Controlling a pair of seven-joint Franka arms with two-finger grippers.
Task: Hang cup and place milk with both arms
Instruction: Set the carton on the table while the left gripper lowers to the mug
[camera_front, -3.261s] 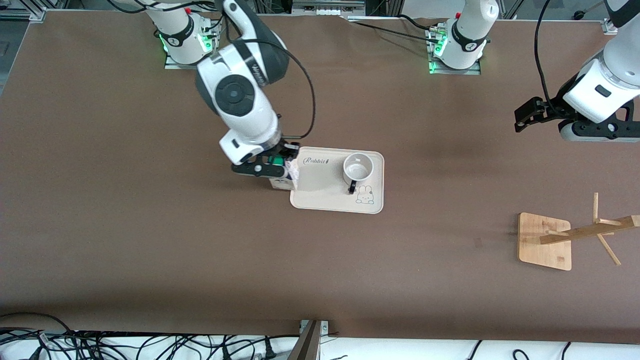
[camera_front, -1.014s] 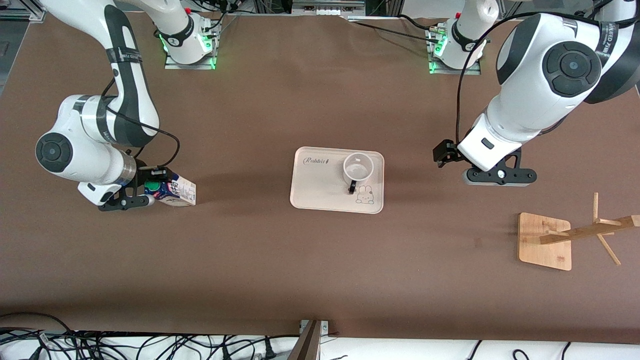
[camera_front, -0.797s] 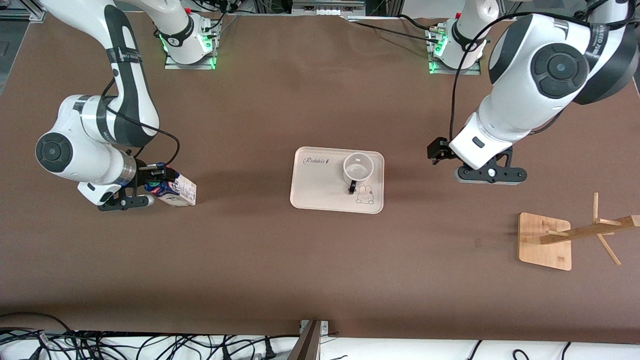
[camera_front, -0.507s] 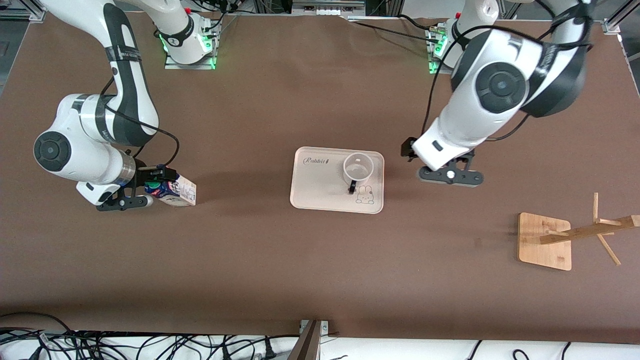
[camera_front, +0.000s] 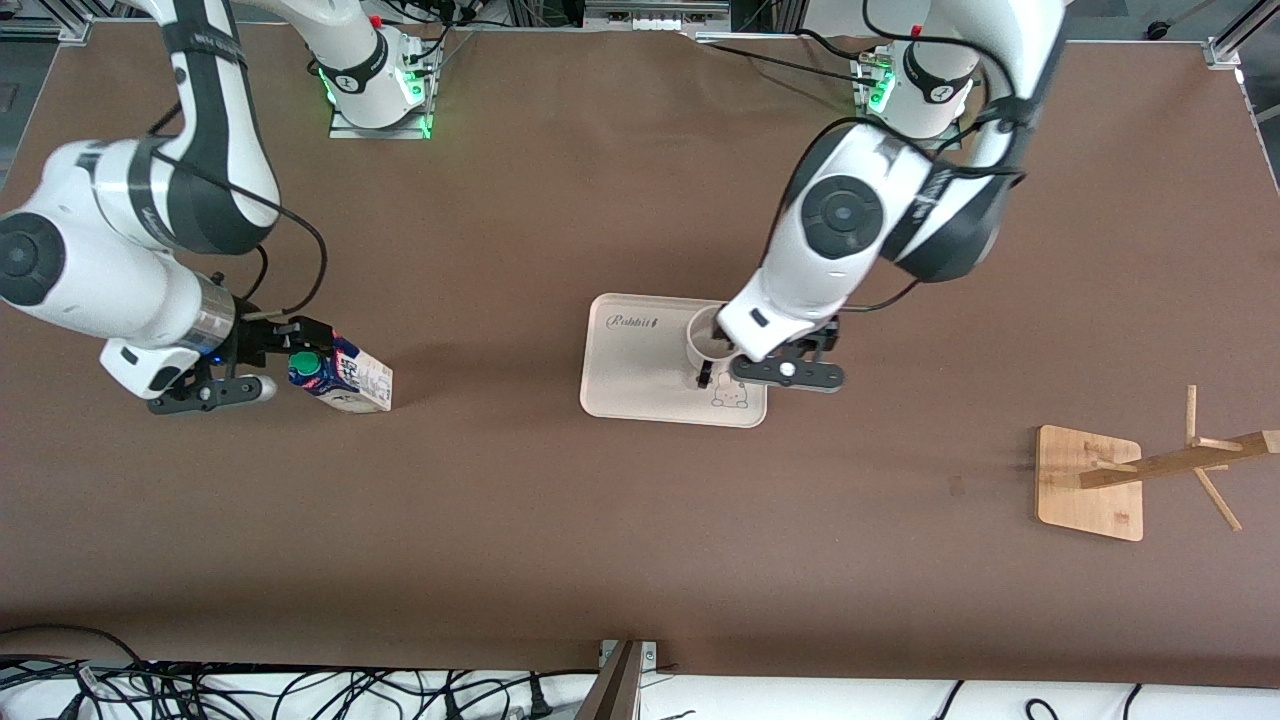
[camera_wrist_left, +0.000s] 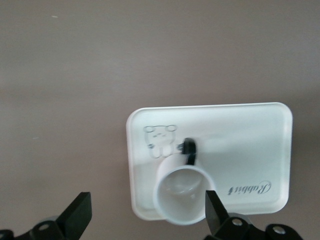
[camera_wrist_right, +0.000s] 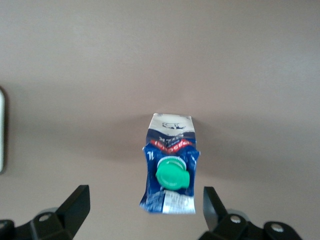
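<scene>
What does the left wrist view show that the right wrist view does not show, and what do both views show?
Only the left wrist view shows the cup, upright on the tray beside a printed rabbit, with the open left gripper over it. Only the right wrist view shows the milk with its green cap, standing free on the table, with the open right gripper apart from it. Both views share the brown table and a pair of black fingers spread wide.

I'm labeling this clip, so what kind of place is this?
Most likely a robotics lab test bench: two arms bolted to a brown-covered table, loose cables along its edge, and staged props, a cup on a tray and a milk carton.
</scene>
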